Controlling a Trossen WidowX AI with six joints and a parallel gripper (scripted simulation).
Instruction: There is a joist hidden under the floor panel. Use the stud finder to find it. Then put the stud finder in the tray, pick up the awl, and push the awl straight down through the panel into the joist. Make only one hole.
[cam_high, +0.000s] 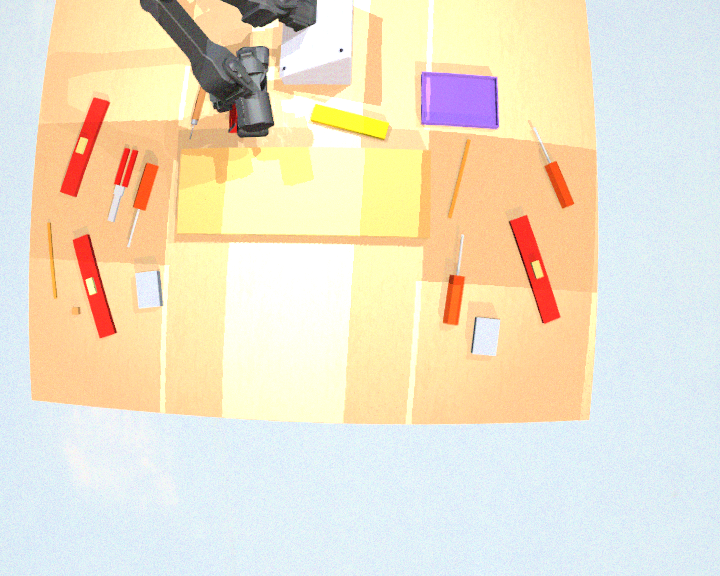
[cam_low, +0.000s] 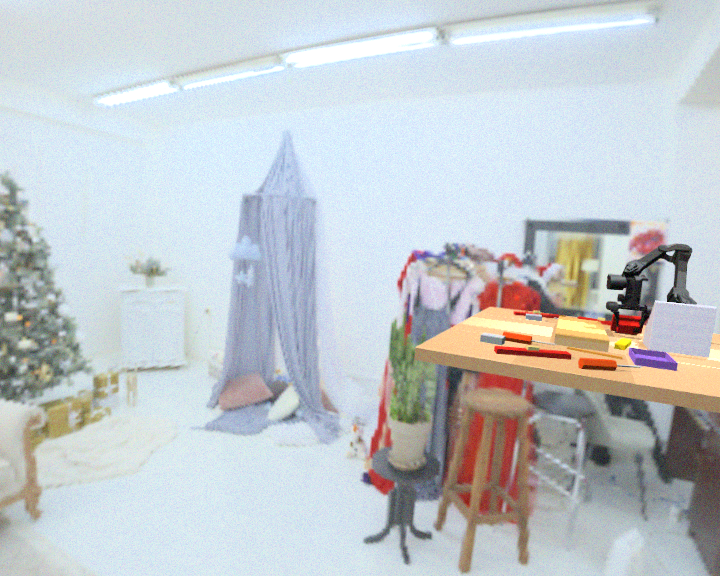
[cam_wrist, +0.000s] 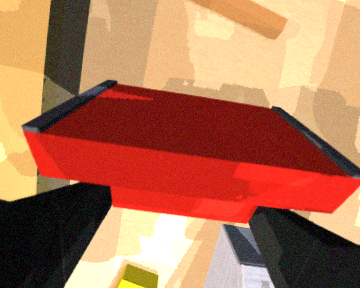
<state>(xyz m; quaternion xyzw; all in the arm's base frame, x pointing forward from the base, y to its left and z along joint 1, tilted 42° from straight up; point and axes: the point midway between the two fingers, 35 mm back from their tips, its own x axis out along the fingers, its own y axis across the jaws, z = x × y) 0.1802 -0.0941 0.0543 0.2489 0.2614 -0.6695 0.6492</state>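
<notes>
The red stud finder (cam_high: 232, 121) (cam_low: 626, 324) (cam_wrist: 185, 155) has dark end strips and is held in the air at the back edge of the floor panel (cam_high: 300, 201) (cam_low: 579, 335) (cam_wrist: 20, 35), near its left end in the top view. My gripper (cam_wrist: 183, 186) is shut on the narrower part of the stud finder, one finger at each side. In the top view the arm hides most of both. The awl (cam_high: 196, 109) (cam_wrist: 245, 17) has an orange-brown handle and lies beside the gripper, to its left in the top view. The purple tray (cam_high: 459, 100) (cam_low: 653, 359) is empty, right of the panel's back edge.
A yellow bar (cam_high: 350, 121) (cam_wrist: 137, 277) lies behind the panel, in front of a white sloped box (cam_high: 321, 54) (cam_low: 681, 327). Red levels (cam_high: 85, 147) (cam_high: 534, 269), orange screwdrivers (cam_high: 454, 300) (cam_high: 559, 184), pencils (cam_high: 459, 178) and grey blocks (cam_high: 148, 289) (cam_high: 485, 336) lie at both sides.
</notes>
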